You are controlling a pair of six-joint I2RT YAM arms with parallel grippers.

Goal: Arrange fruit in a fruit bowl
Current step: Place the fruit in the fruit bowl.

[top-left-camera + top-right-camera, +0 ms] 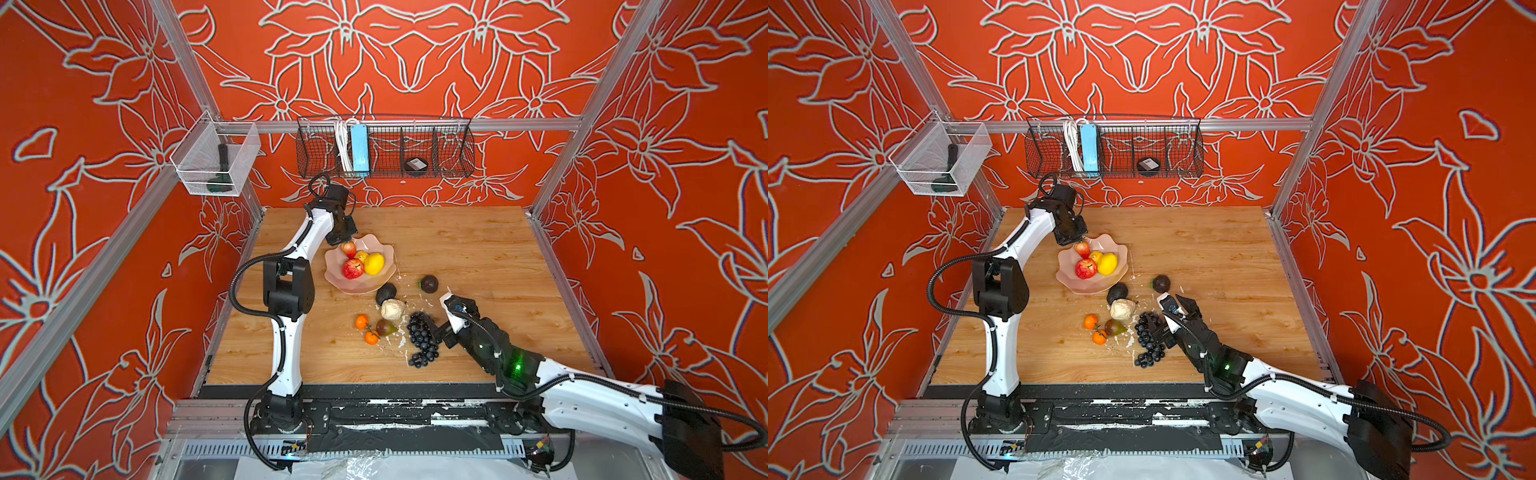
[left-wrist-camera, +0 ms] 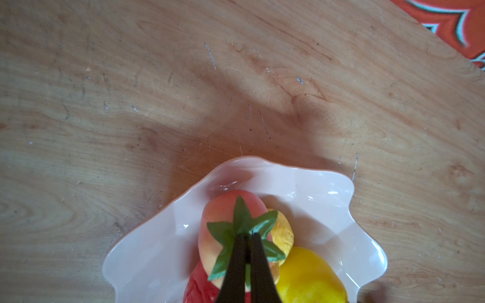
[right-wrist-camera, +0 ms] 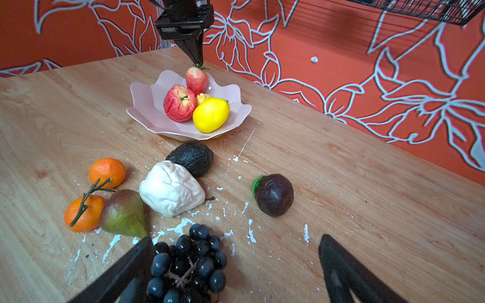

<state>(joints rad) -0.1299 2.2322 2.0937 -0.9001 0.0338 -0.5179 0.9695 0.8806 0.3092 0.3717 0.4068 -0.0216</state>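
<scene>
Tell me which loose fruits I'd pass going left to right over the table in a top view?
Oranges → pear → grapes. The avocado, cream fruit and dark round fruit overlap these sideways, so I left them out.

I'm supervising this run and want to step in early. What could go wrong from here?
1. The left gripper pinches the strawberry only by its leaves; released, it could tip toward the rim of the fruit bowl.
2. The right gripper stands open at the grape bunch, which sits off-centre beside one finger; closing may catch few grapes or nudge the pear.
</scene>
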